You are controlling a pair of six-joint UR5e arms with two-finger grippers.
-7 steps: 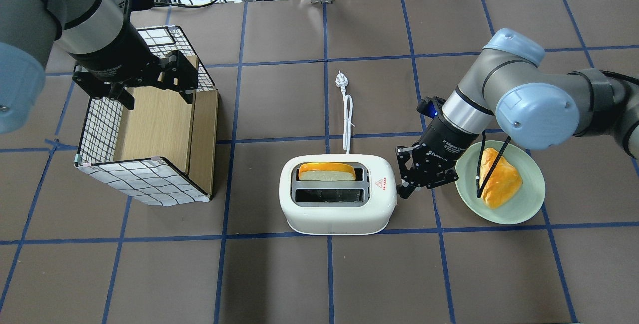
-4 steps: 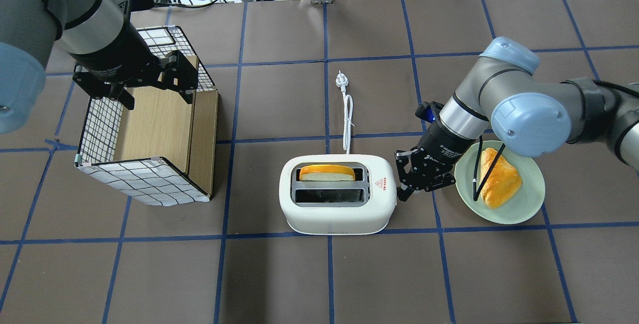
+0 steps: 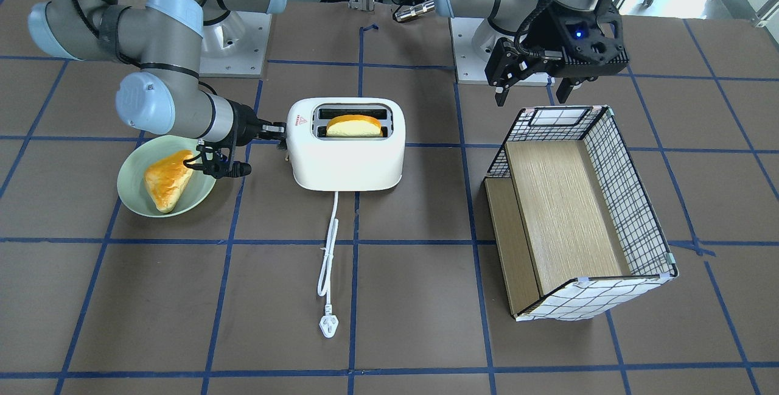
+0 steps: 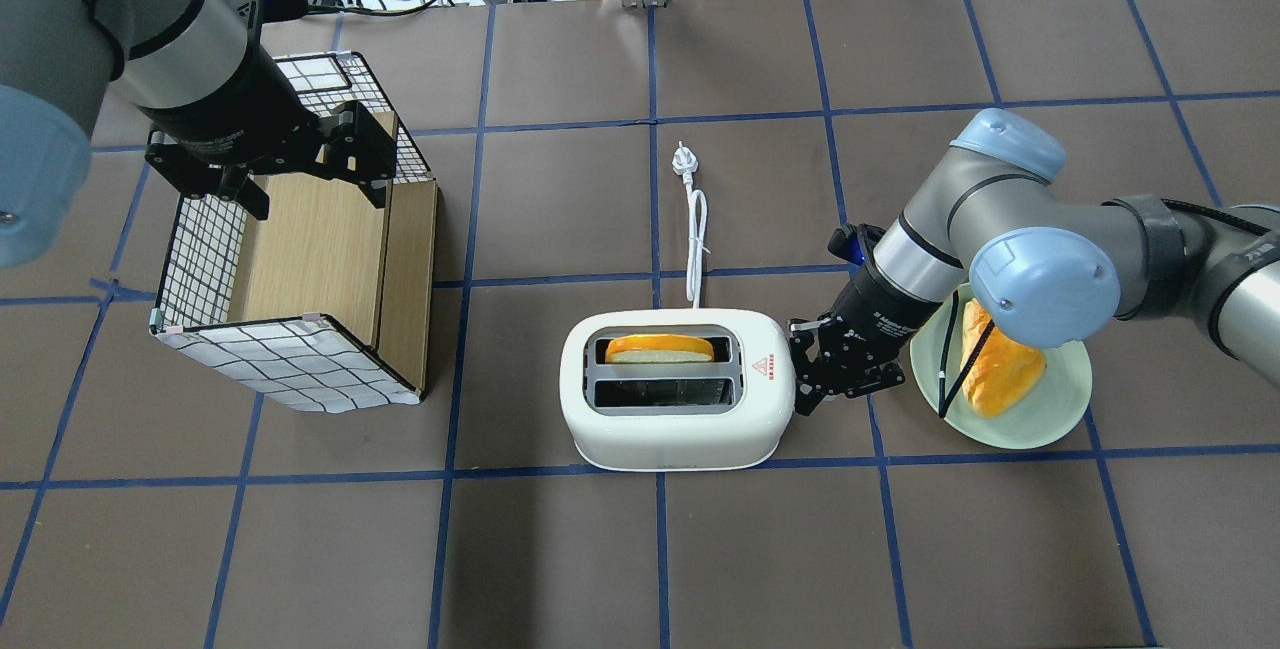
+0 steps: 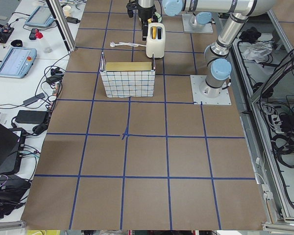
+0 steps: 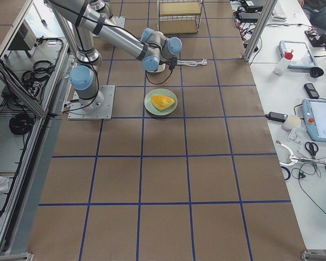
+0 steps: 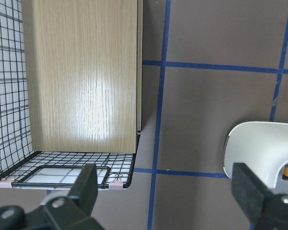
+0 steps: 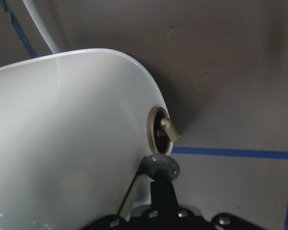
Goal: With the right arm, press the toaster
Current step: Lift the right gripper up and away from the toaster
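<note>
The white two-slot toaster (image 4: 680, 429) stands mid-table with a yellow-crusted bread slice (image 4: 660, 347) low in its far slot. It also shows in the front view (image 3: 347, 160). My right gripper (image 4: 802, 381) is shut, with its tip against the toaster's right end. In the right wrist view the shut fingertips (image 8: 161, 189) touch the grey lever knob (image 8: 159, 167), just below a brass dial (image 8: 164, 130) on the toaster's side (image 8: 62, 143). My left gripper (image 4: 300, 164) is open and empty, hovering over the grid-patterned basket (image 4: 290, 359); its fingers (image 7: 89, 189) stand wide apart.
A pale green plate (image 4: 1060, 414) with a bread piece (image 4: 1000, 374) sits right beside the right arm's wrist. The toaster's white cord (image 4: 697, 229) runs away from me to its plug (image 4: 683, 161). The basket (image 3: 633, 200) stands upright at my left.
My right arm has dropped lower and its gripper tip has gone down along the toaster's end. The bread slice has sunk deeper into the slot. The left arm has not moved.
</note>
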